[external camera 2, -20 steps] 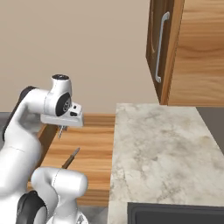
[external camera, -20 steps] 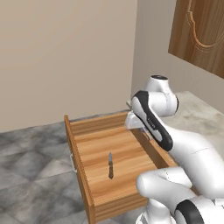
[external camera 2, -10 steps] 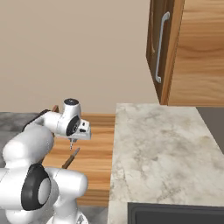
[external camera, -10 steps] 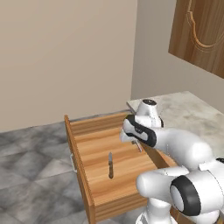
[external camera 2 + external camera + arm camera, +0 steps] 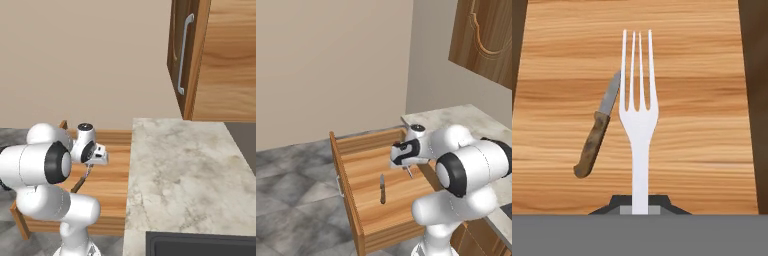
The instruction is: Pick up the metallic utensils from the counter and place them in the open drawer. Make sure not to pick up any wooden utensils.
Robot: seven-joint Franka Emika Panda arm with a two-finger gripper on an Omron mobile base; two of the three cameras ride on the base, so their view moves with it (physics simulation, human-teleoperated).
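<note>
Left base view: gripper (image 5: 407, 169) hangs over the open drawer (image 5: 351, 150); knife (image 5: 382, 188) lies on its floor.
Right base view: counter (image 5: 180, 170) lies beside the drawer.
Hand view: jaws clamped on fork (image 5: 637, 120), tines above the knife.

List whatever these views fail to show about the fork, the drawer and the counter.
- Fork handle end: hand view, cut off at the bottom inside the shut pincer.
- Drawer front: right base view, partly hidden behind the arm.
- Counter near half: left base view, blocked by the arm.
</note>
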